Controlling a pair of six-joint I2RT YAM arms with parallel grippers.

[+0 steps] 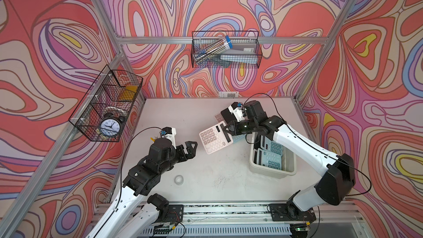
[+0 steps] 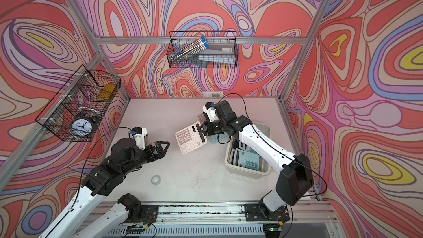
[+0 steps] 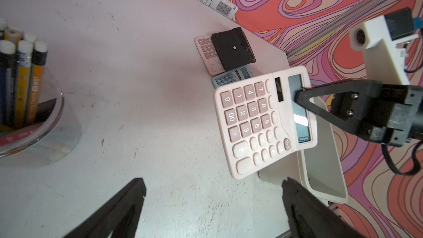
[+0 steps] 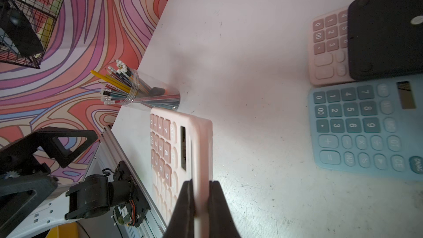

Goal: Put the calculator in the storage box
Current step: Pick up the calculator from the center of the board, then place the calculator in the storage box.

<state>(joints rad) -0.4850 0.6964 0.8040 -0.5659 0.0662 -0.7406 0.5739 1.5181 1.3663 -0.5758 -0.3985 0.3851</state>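
Left gripper (image 1: 194, 150): black fingers spread wide, empty, over the table. Beyond it, a flat pale-pink plastic calculator (image 1: 214, 140) hangs tilted, clear of the table, near the off-white plastic storage box (image 1: 271, 172). Right gripper (image 1: 226, 127) pinches the calculator's display edge. Probably light, stiff and smooth, so it may pivot in this edge grip. Farther back, three loose calculators (image 3: 232, 49) overlap.
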